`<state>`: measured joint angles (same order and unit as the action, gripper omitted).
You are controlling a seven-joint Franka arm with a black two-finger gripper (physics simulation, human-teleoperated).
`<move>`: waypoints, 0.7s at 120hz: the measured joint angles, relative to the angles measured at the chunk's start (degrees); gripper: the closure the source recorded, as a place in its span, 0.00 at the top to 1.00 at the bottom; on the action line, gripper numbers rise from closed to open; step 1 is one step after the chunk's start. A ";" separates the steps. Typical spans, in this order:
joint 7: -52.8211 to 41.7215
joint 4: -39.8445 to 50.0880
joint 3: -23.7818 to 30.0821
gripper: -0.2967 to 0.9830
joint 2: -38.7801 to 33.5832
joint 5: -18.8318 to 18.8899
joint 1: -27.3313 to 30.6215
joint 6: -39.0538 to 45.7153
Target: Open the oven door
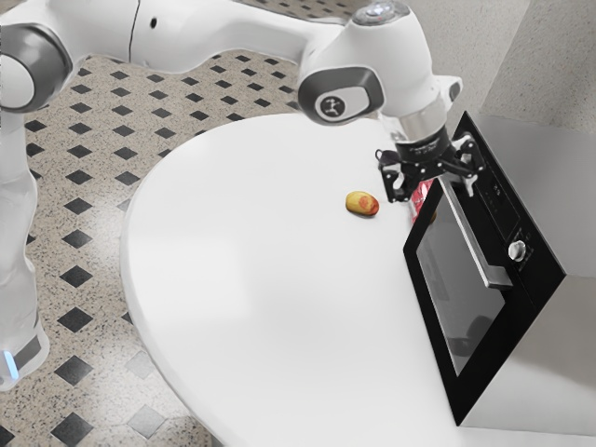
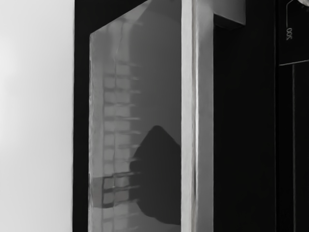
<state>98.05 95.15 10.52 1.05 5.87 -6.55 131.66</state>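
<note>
My pincer point(image 1: 434, 182), run from a distance, hangs spread wide with nothing pinched between its fingers, near the upper end of the long metal handle point(image 1: 473, 233) in the exterior view. Beyond it, the oven door point(image 1: 451, 293) stands apparently shut, its dark glass facing the white tabletop point(image 1: 233, 251), where a yellow-and-red fruit point(image 1: 361, 203) lies near the appliance. By my reading, the approach is mostly made but the opening itself is not begun, leaving me to secure a hold on the handle and draw the door away.
</note>
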 joint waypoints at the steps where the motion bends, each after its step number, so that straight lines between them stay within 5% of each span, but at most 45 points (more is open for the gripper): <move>1: -0.08 -0.07 0.00 0.77 0.09 0.00 0.00 0.01; 84: -4.28 -1.83 -1.27 0.77 3.94 -1.41 -1.15 1.50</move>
<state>93.77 93.32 9.25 4.99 4.46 -7.70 133.16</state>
